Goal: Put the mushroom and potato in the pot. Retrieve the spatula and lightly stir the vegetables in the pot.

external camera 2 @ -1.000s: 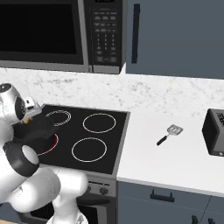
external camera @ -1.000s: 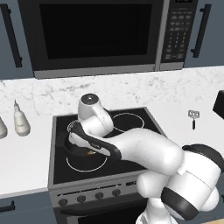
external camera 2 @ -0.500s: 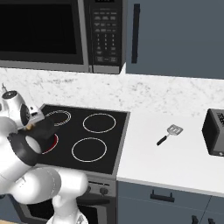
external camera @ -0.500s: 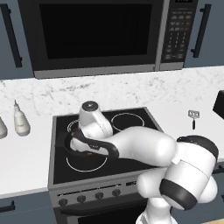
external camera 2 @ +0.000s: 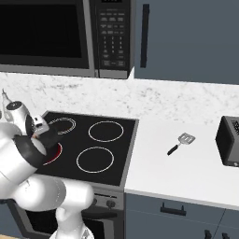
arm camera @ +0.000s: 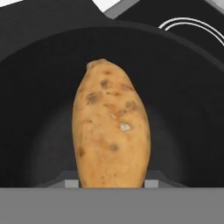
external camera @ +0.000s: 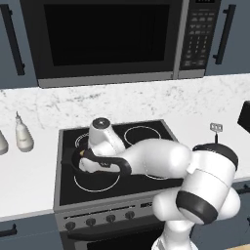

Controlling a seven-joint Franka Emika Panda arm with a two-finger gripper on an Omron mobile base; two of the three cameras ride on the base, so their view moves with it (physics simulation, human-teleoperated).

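In the hand view my gripper (arm camera: 111,183) is shut on the potato (arm camera: 111,131), an orange-tan oval lump with dark specks. It hangs just above the matte inside of the dark pot (arm camera: 39,109). The pot (external camera: 77,159) stands on the stove's front left burner, with my white hand bent down over it, and it also shows in the right base view (external camera 2: 49,139). The spatula (external camera 2: 181,142), with a black handle and a silver head, lies on the counter right of the stove and shows in the left base view too (external camera: 215,130). The mushroom is out of view.
Under the microwave (external camera: 107,39) is the black stove (external camera 2: 100,140), with a burner glowing red (external camera 2: 55,154) under the pot. Two bottles (external camera: 22,134) stand on the counter to the left. A dark toaster (external camera 2: 228,140) sits at the far right.
The hand has sunk slightly toward the pot with the potato still in its jaws. The spatula has not moved.
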